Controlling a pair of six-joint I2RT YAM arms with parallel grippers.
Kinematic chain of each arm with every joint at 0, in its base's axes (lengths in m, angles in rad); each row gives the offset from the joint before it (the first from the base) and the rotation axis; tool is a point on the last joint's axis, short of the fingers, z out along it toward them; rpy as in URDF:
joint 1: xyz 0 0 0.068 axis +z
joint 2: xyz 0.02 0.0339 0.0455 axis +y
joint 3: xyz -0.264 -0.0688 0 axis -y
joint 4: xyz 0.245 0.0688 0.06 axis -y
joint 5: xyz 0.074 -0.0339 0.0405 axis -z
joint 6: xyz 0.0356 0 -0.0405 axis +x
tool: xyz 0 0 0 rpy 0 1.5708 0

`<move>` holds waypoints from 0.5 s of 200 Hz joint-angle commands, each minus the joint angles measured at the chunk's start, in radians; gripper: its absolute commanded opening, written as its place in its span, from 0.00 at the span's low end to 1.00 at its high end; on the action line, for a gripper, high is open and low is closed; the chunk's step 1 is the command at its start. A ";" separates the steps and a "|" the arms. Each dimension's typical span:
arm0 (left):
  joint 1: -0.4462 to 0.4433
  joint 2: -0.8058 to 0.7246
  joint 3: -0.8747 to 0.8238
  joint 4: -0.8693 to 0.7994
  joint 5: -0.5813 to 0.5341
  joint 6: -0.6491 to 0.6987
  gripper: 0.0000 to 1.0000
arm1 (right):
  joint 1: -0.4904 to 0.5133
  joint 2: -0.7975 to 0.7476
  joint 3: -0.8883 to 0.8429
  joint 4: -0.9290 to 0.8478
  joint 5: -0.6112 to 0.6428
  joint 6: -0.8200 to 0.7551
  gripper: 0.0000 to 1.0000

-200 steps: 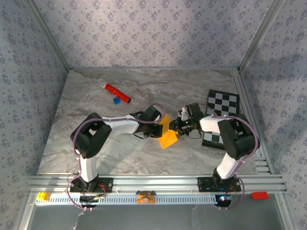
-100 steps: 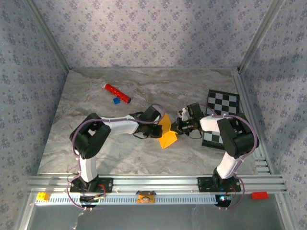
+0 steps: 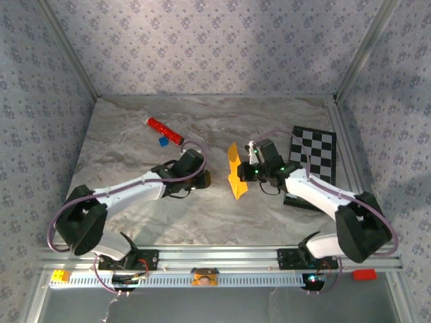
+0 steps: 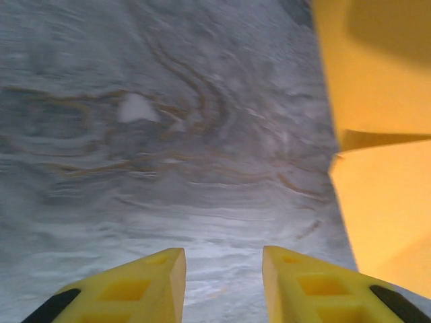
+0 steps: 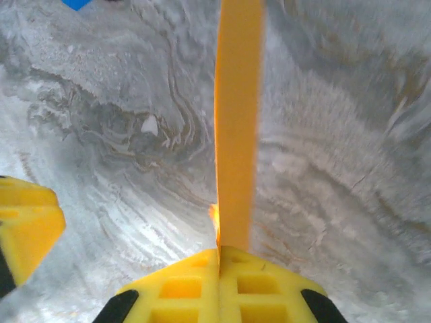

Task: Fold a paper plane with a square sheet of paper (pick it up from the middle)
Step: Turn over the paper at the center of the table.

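The square sheet of paper (image 3: 234, 172), orange-yellow and folded to a narrow pointed shape, stands on edge near the table's middle. My right gripper (image 3: 249, 172) is shut on its right side. In the right wrist view the paper (image 5: 237, 121) runs edge-on straight up from the closed fingertips (image 5: 219, 266). My left gripper (image 3: 202, 179) sits just left of the paper, apart from it, open. In the left wrist view its gripper (image 4: 223, 269) has bare table between the fingers, with the folded paper (image 4: 384, 134) off to the right.
A red cylinder (image 3: 165, 131) and a small blue block (image 3: 163, 142) lie at the back left. A black-and-white checkered board (image 3: 312, 156) lies on the right, under the right arm. The marble table (image 3: 135, 215) has metal frame rails along its sides.
The left gripper opened, let go of the paper and drew back to the left. The right gripper closed on the paper and turned it up on edge.
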 commanded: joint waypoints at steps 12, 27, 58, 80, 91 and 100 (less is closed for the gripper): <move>0.072 -0.108 -0.046 -0.099 -0.101 0.017 0.36 | 0.079 -0.025 0.089 -0.244 0.416 -0.126 0.01; 0.097 -0.170 -0.072 -0.103 -0.112 0.016 0.39 | 0.113 -0.009 0.124 -0.308 0.523 -0.143 0.01; 0.134 -0.288 -0.133 -0.080 -0.125 -0.016 0.44 | 0.177 0.084 0.227 -0.474 0.732 -0.142 0.01; 0.148 -0.354 -0.172 -0.077 -0.140 -0.040 0.44 | 0.228 0.181 0.312 -0.614 0.920 -0.056 0.03; 0.155 -0.385 -0.183 -0.085 -0.150 -0.044 0.45 | 0.248 0.229 0.333 -0.631 0.943 -0.053 0.03; 0.162 -0.410 -0.189 -0.105 -0.167 -0.043 0.47 | 0.260 0.268 0.351 -0.644 0.944 -0.045 0.03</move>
